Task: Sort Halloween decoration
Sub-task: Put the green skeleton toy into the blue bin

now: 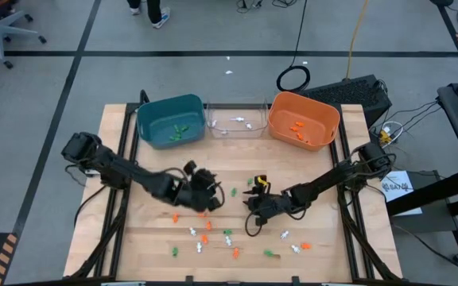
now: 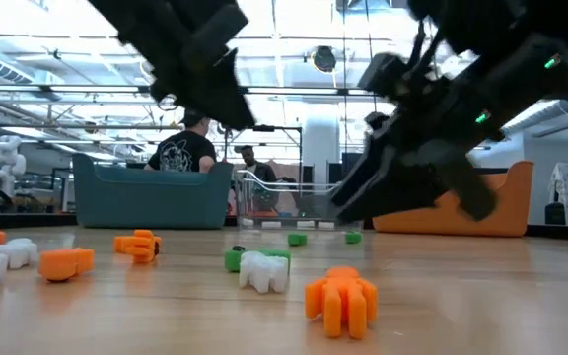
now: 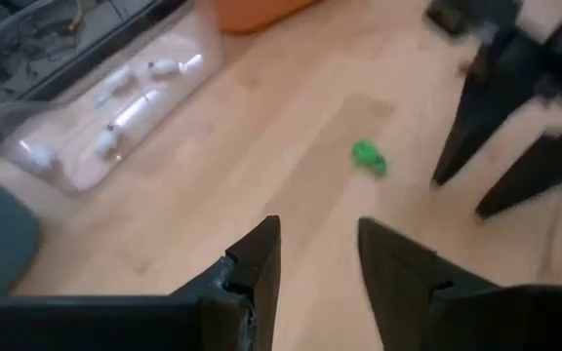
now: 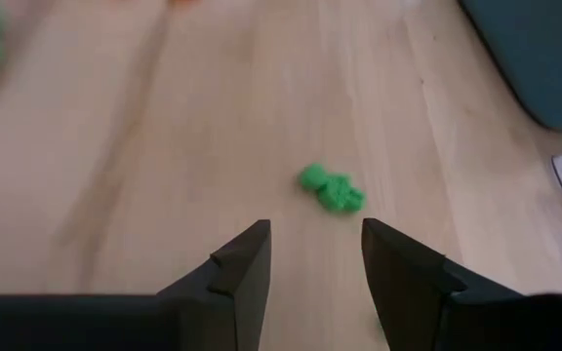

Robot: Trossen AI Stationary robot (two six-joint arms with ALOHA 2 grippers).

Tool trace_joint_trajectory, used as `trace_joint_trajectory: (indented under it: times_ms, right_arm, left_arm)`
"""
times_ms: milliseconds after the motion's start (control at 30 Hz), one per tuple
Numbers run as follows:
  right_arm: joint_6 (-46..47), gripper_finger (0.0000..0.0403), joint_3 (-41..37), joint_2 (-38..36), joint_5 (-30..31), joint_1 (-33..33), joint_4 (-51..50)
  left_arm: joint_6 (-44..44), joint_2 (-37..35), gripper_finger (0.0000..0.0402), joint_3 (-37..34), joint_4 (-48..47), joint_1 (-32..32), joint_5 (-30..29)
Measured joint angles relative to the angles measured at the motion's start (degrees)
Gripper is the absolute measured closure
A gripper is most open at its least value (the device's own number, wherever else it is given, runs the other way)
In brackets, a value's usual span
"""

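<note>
The Halloween decoration lies as tiny orange, green and white trinkets point(image 1: 205, 237) scattered over the near half of the wooden table. One green trinket point(image 1: 234, 191) rests on the wood between my two grippers. My left gripper point(image 1: 213, 195) hovers just left of it, open and holding nothing point(image 3: 318, 255); the trinket point(image 3: 369, 157) lies ahead of its fingers. My right gripper point(image 1: 250, 200) hovers just right of it, also open and holding nothing point(image 4: 315, 258), and the trinket point(image 4: 331, 189) lies just beyond its fingertips.
Three bins stand in a row at the far edge: teal point(image 1: 151, 119) with green trinkets, clear point(image 1: 213, 113) with white ones, orange point(image 1: 281, 110) with orange ones. In the low view, trinkets point(image 2: 341, 296) lie close to the camera. People stand in the room behind the table.
</note>
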Motion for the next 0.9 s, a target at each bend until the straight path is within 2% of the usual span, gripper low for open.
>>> trace_joint_trajectory:
  times_ms: [267, 400, 600, 733, 900]
  right_arm:
    - [6.4, 0.0257, 0.0, -7.4, 0.0, 2.8, -10.3]
    - [10.8, 0.0257, 0.0, -9.2, 0.0, 3.7, -14.8]
    - [13.7, 0.0257, 0.0, -8.2, 0.2, 3.9, -11.8]
    - [13.9, 0.0257, 0.1, -6.4, 1.3, 3.9, -9.4]
    - [14.1, 0.0257, 0.0, -5.2, 0.9, 3.9, -10.8]
  left_arm:
    - [-1.5, 9.0, 0.0264, -2.2, 22.2, -3.5, -1.8]
    - [-1.5, 14.0, 0.0244, -1.5, 25.7, -3.5, -2.5]
    - [3.2, 20.9, 0.0186, -1.1, 31.9, -3.9, -4.9]
    - [3.1, 24.1, 0.0151, -0.7, 34.4, -4.5, -7.0]
    - [3.9, 26.9, 0.0140, 0.4, 35.4, -4.8, -8.4]
